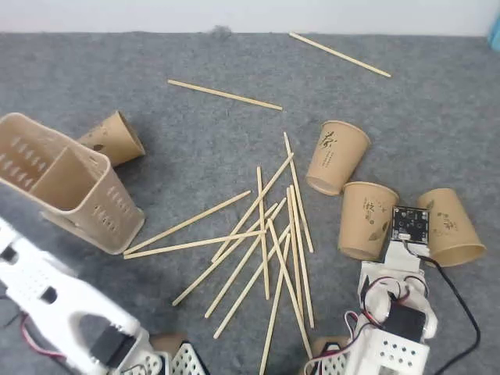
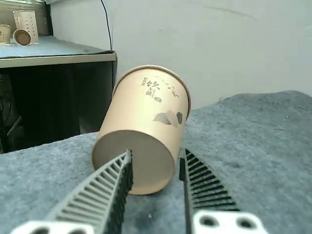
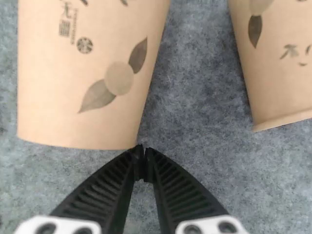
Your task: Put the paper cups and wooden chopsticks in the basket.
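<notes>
A grey felt-like mat [image 1: 195, 47] covers the table, with a pale wall along the top edge.

In the high view the basket [image 1: 117, 211] sits at the left, its divided mouth showing. The cup by the basket [image 1: 113, 137] lies just beside its upper side. The chopsticks [image 1: 262, 234] lie crossed in a loose heap at centre, and a stray chopstick [image 1: 225, 95] and a second stray [image 1: 340, 55] lie nearer the top. Nothing is in the basket yet. At the right lie the upper cup [image 1: 336, 156], the middle cup [image 1: 366, 219] and the far-right cup [image 1: 449, 226]. The right arm [image 1: 394, 328] comes up between the last two, and the left arm [image 1: 55, 301] lies at lower left.

In the left wrist view the left gripper [image 2: 158, 156] has its jaws apart and empty, flanking the base of a tipped cup [image 2: 146, 112]. That spacing looks set for a pinch. I cannot tell which cup of the high view this is. A dark shelf [image 2: 53, 53] stands behind.

In the right wrist view the right gripper [image 3: 145, 151] has its jaws pressed together on nothing, just short of the middle cup's [image 3: 83, 73] end. The far-right cup [image 3: 278, 63] lies apart — closed, the gripper fits the gap, I judge. The wrist views settle the jaw states, while the high view gives the layout.
</notes>
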You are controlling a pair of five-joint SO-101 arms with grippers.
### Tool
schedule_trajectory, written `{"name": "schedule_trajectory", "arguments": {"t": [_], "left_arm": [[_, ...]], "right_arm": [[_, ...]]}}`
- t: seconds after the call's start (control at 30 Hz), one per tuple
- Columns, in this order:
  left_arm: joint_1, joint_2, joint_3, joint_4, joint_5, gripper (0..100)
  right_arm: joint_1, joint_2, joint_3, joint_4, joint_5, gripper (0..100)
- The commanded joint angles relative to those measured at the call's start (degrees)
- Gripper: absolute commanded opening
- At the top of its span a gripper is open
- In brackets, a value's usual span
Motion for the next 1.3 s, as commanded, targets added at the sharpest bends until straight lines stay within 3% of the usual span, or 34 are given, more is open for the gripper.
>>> {"name": "schedule_trajectory", "arguments": {"t": [0.0,0.37,0.47,0.57,0.73,1.1,1.27], "left_arm": [[1.41,-0.35,-0.75,-3.08,-0.62,15],[4.13,-0.62,-3.38,2.2,4.04,12],[3.52,-1.58,-7.34,9.14,5.36,4],[1.76,-2.73,-8.57,16.0,7.12,6],[-1.23,-2.64,-8.48,16.18,8.0,18],[-0.18,-3.16,-8.57,16.18,8.09,18],[1.23,-3.69,-9.54,14.86,11.52,16]], "right_arm": [[0.57,-0.75,0.97,-0.66,0.7,0.8],[0.57,-0.75,0.97,-0.66,0.7,0.8],[0.57,-0.75,0.97,-0.66,0.7,0.8],[0.57,-0.75,0.97,-0.66,0.7,0.8],[0.57,-0.75,0.97,-0.66,0.7,0.8],[0.57,-0.75,0.97,-0.66,0.7,0.8],[0.57,-0.75,0.97,-0.66,0.7,0.8]]}}
